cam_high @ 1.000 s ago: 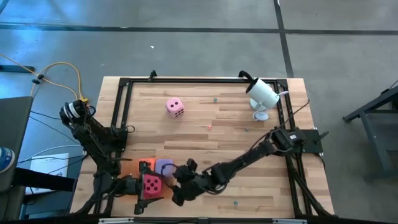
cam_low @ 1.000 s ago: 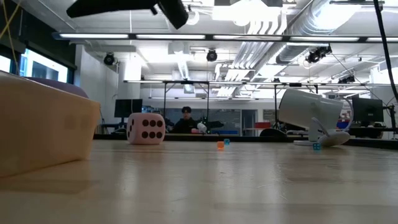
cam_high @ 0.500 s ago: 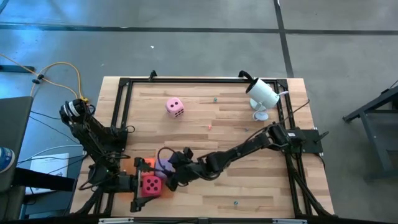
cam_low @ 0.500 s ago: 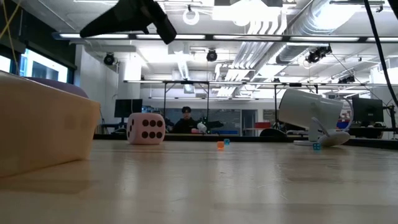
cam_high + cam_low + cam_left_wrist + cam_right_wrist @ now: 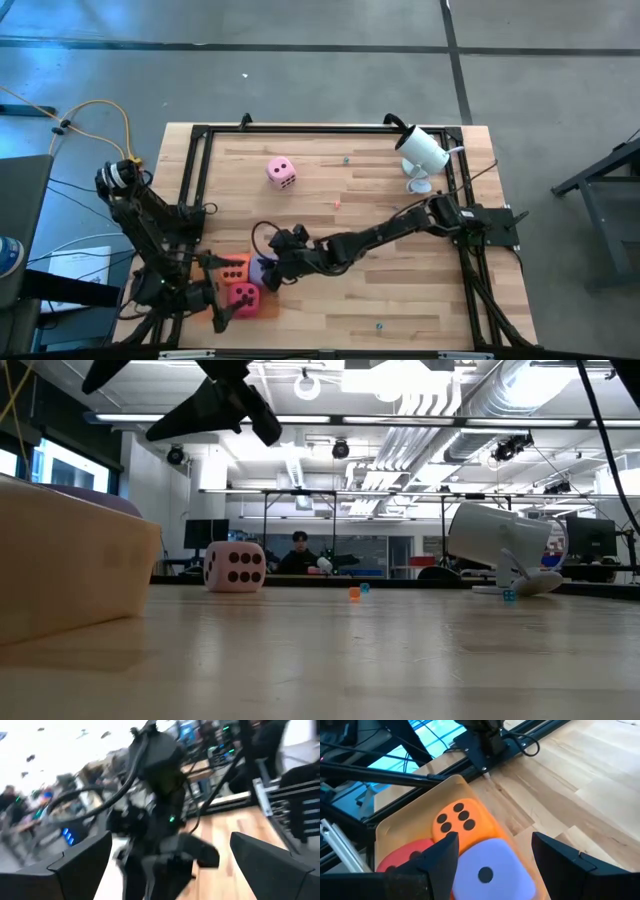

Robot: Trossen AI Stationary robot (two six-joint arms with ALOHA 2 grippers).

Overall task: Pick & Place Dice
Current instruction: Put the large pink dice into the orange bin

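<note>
- At the lower left of the overhead frame, three dice sit together in the flat orange tray (image 5: 395, 827): the orange die (image 5: 235, 269), the purple die (image 5: 263, 269) and the magenta die (image 5: 243, 297), all touching or nearly so.
- Directly over that cluster hovers the right gripper (image 5: 282, 258), its fingers parted and holding nothing; its wrist camera looks down on the purple die (image 5: 492, 870) between the two dark fingers (image 5: 437, 862).
- Also over the tray, at the lower left of the table (image 5: 400, 300), the left gripper (image 5: 205, 305) has its jaws spread wide and empty.
- Toward the upper middle of the table, well apart from the others, the light pink die (image 5: 281, 172) lies alone on the bare wood, a white mug on a stand at the upper right.
- Judged from this layout, three dice are placed and one is left; the step in hand looks like a release over the tray.
- Next would be a reach across to the pink die, jaws open and squared to its soft faces, before closing.
</note>
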